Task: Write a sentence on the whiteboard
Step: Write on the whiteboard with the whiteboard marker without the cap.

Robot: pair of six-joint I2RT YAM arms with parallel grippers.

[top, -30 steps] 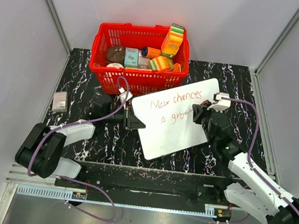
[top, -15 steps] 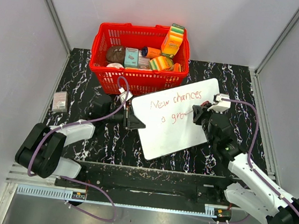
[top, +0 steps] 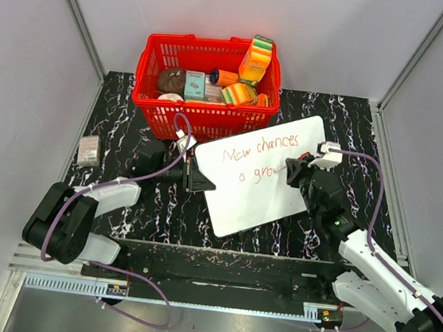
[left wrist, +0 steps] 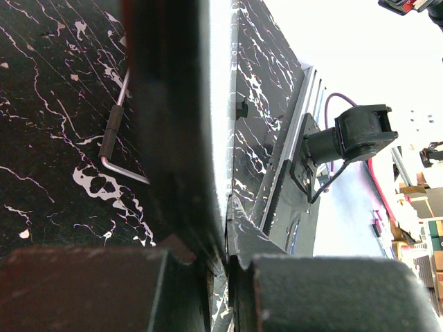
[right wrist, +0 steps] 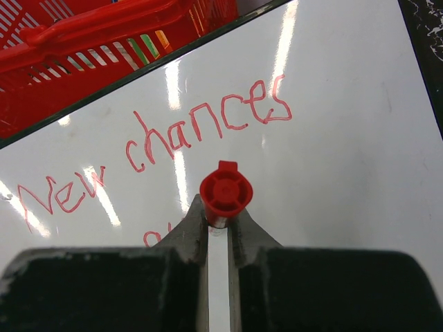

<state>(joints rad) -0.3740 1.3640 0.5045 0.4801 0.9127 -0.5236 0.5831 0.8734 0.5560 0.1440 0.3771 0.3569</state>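
Beside the whiteboard's sentence, right gripper pinches a red marker; left gripper clamps the board's edge; red basket behind holds packages.

Sentence: the lower line barely shows on the right wrist view, tucked behind the red marker and right gripper.
Marker tip: out of sight behind its red back end on the right wrist view.
Whiteboard: on the left wrist view, only a blurred edge-on strip.
Basket labels: too small to read.
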